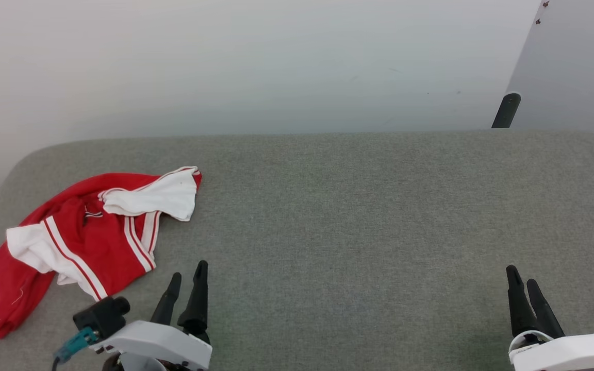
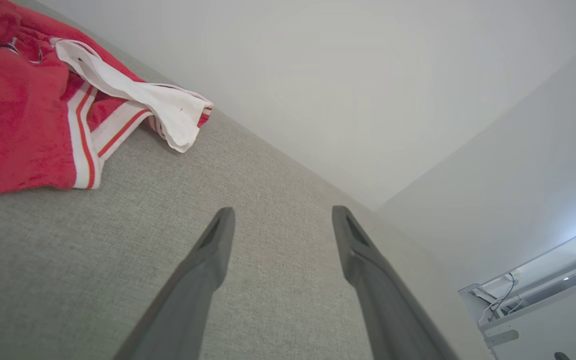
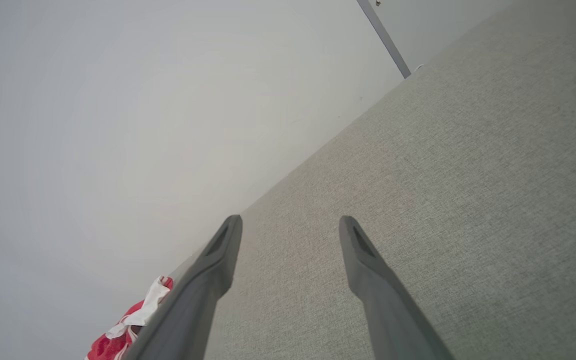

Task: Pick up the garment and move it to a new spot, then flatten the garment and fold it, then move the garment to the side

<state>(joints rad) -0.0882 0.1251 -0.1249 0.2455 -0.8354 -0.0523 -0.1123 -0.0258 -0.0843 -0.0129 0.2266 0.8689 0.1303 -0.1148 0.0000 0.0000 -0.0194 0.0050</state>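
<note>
The garment lies crumpled at the left end of the grey fabric table, red with white sleeves and red-white stripe trim; one end lies near the table's left edge. It also fills the upper left of the left wrist view, garment, and a small part peeks in low at the left of the right wrist view, garment. My left gripper stands open just right of the cloth's near edge, apart from it, with nothing between its fingers. Far to the right, my right gripper is open over bare table, its fingers empty.
A pale wall runs behind the table's far edge. A slanted grey panel with a dark leg stands at the back right. A white unit with cables shows at the lower right of the left wrist view. Wide bare table lies between the grippers.
</note>
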